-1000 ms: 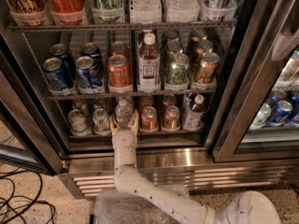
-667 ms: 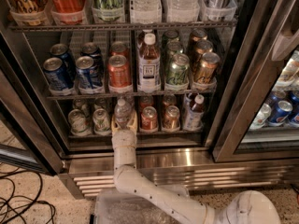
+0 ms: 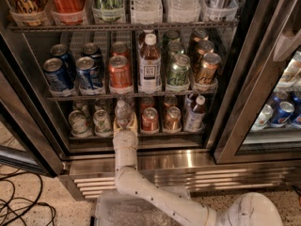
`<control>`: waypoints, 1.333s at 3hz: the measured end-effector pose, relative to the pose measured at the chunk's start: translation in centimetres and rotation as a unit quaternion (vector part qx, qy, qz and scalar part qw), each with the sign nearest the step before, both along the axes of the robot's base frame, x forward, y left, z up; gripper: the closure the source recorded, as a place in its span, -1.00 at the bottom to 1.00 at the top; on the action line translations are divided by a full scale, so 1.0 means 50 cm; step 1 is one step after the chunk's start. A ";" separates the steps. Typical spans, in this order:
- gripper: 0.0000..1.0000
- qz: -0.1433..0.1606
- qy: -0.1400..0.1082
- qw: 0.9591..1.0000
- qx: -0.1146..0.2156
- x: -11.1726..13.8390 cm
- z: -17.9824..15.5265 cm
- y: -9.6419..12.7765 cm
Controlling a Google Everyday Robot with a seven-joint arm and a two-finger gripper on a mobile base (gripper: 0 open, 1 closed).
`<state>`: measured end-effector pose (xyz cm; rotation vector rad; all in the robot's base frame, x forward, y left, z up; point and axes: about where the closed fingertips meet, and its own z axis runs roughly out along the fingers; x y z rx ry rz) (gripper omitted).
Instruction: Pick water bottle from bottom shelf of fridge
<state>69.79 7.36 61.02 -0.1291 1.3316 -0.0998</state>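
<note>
The water bottle (image 3: pixel 123 112), small, clear and ribbed with a white cap, stands at the front of the bottom shelf (image 3: pixel 136 134) of the open fridge (image 3: pixel 141 161). My gripper (image 3: pixel 125 123) reaches into the shelf from below. Its tan fingers (image 3: pixel 134 124) sit on either side of the bottle's lower half, and the bottle stands upright between them. The white arm runs down from the gripper over the steel base to the robot's body at the bottom of the view.
Cans (image 3: pixel 102 120) stand left of the bottle and red cans (image 3: pixel 150 118) right of it. A reddish drink bottle (image 3: pixel 194 113) is at the shelf's right. The rack above holds blue, orange and green cans and a tea bottle (image 3: pixel 150 64). Cables (image 3: pixel 19 199) lie on the floor at left.
</note>
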 end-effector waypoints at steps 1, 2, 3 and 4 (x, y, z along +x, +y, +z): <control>0.64 -0.002 0.002 1.000 0.007 -0.029 0.006 -0.006; 1.00 -0.002 0.003 1.000 0.010 -0.041 0.011 -0.007; 1.00 -0.002 0.004 1.000 0.013 -0.058 0.018 -0.010; 1.00 -0.001 0.004 1.000 0.016 -0.067 0.023 -0.012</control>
